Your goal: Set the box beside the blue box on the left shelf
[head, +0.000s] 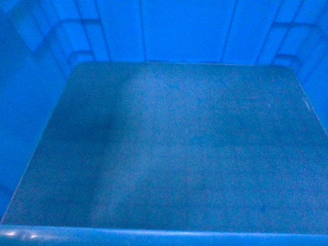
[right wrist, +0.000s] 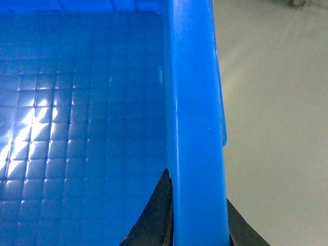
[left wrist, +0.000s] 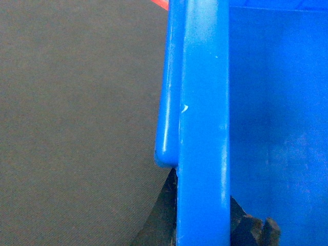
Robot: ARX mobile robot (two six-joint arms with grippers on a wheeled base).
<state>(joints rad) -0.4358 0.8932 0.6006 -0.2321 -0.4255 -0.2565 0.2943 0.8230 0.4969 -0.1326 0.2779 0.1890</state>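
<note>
The large bright blue rectangular plastic box (head: 169,148) fills the head view: its flat floor lies straight ahead, the ribbed walls rise behind and to both sides, and the thick near rim crosses the bottom edge. Nothing else shows there, so what the box rests on cannot be told.

The left gripper (left wrist: 202,225) straddles the box's left rim from below in its wrist view, one dark finger (left wrist: 164,215) on the outer face and the other inside the wall, clamped on the rim. Outside that wall lies a dark grey floor (left wrist: 77,123), with a sliver of red (left wrist: 161,4) at the top.

The right gripper (right wrist: 197,225) clasps the opposite rim likewise, fingers on either side. Beyond that wall spreads a pale glossy floor (right wrist: 277,113).
</note>
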